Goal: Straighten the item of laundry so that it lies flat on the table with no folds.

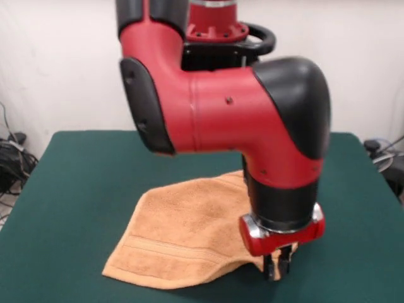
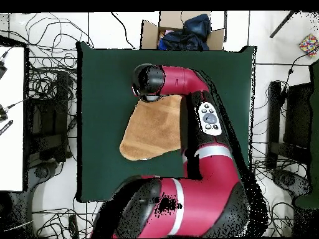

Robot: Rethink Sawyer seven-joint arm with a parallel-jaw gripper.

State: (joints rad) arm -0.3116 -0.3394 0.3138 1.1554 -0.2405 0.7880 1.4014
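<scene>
Green felt covers the tabletop, and the orange towel lies near its middle, bunched into a lopsided shape with one side doubled over. Down at the towel's front corner sits the gripper, its fingers close together, seemingly pinching the cloth edge. Next it probably needs to pull that corner outward to smooth it.

Nubby terry towel, matt felt table
</scene>
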